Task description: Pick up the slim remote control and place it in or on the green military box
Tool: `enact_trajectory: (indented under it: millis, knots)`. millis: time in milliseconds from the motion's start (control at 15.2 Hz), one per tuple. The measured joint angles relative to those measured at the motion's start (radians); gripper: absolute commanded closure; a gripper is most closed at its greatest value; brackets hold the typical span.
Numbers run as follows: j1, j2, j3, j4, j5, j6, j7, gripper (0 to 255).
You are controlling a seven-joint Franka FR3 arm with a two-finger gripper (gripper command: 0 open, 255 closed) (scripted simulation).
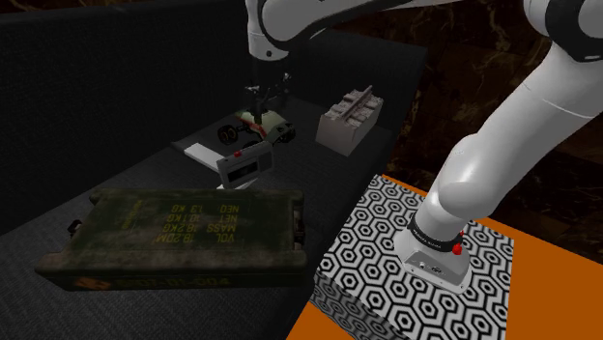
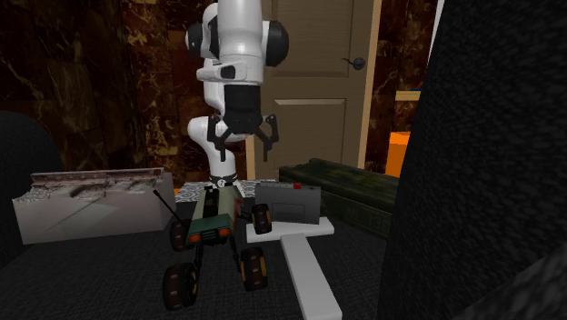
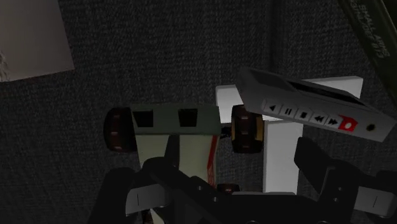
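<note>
With the tool (image 2: 243,145) spread above the toy truck (image 2: 211,223), slide it sideways until the slim grey remote (image 3: 312,105) (just beside the truck, resting on a white slab (image 2: 304,268)) lies between its fingers, then lower squarely.

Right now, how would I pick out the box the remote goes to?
On the dark surface, just off the hexagon-patterned stand, lies the green box. Unlike the pale grey box farther back, it is olive, low, and stencilled with pale lettering.

Toy truck (image 2: 211,221) near grey block (image 2: 86,205); door (image 2: 318,82) behind.
</note>
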Motion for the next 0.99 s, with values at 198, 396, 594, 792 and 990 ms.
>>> enact_trajectory:
  millis: [198, 396, 594, 792, 990]
  knots:
    - [0.009, 0.111, 0.025, 0.064, -0.026, 0.038, 0.051, 0]
    - [0.021, 0.22, 0.041, 0.138, -0.057, 0.063, 0.098, 0]
    - [0.039, 0.333, 0.051, 0.221, -0.092, 0.082, 0.144, 0]
    - [0.062, 0.454, 0.053, 0.331, -0.128, 0.08, 0.185, 0]
    - [0.092, 0.574, 0.049, 0.442, -0.161, 0.079, 0.22, 0]
